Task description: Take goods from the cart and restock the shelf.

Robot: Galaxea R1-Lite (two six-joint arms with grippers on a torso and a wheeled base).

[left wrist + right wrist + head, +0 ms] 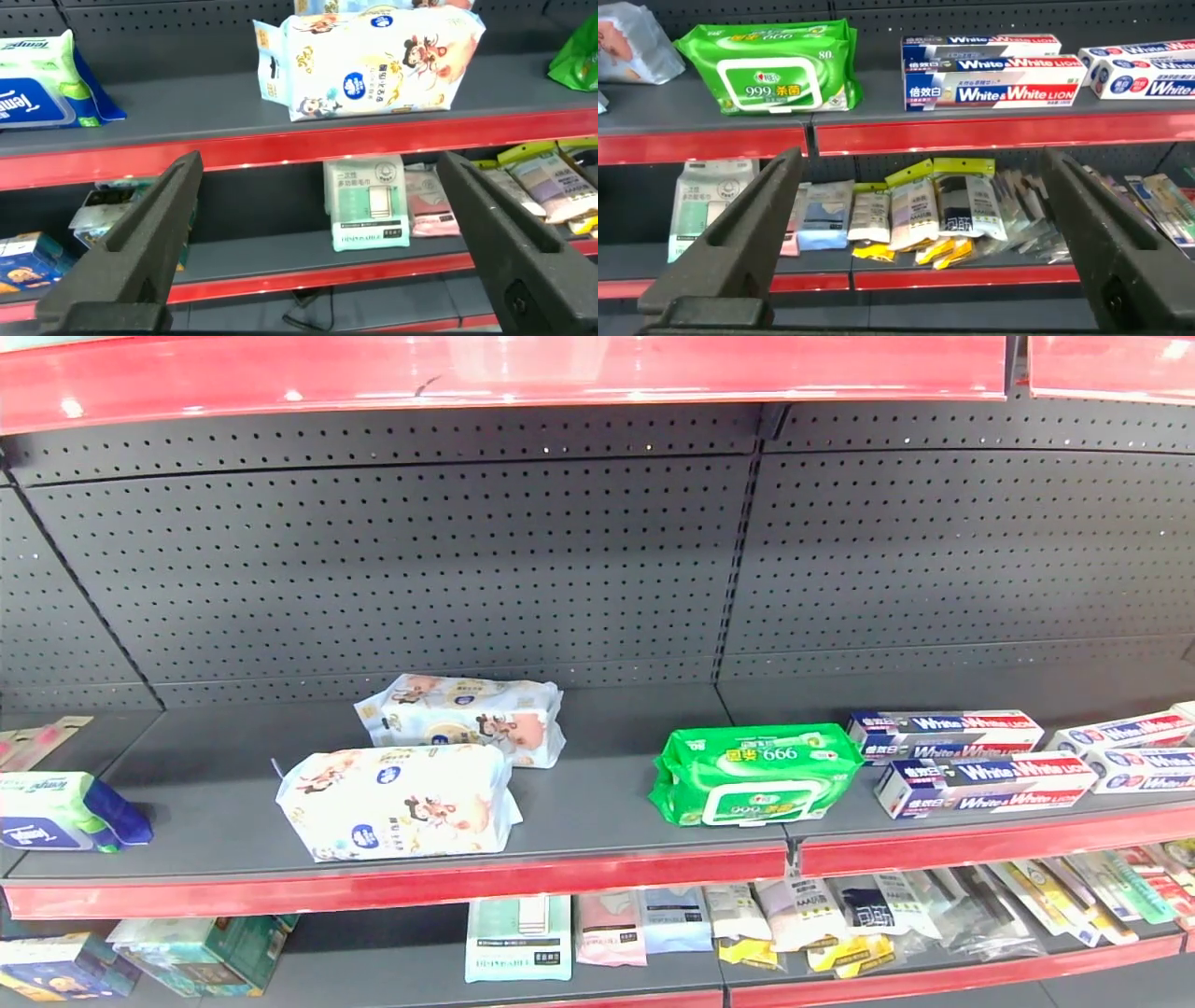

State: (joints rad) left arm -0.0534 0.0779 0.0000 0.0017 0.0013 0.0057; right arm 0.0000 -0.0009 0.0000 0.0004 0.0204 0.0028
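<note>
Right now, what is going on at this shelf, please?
The robot faces a store shelf, and nothing is being carried yet. The left gripper and the right gripper are both open and empty, held in front of the shelf's red edge. On the shelf lie a front white pack, a rear white pack behind it, a green wipes pack to their right, and toothpaste boxes farther right.

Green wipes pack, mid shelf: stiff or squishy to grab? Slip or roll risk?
Likely squishy: the green wipes pack has crinkled film wrap with gathered ends. The glossy film could be slippery. It lies flat and wide on the shelf, so rolling or tipping seems unlikely.
</note>
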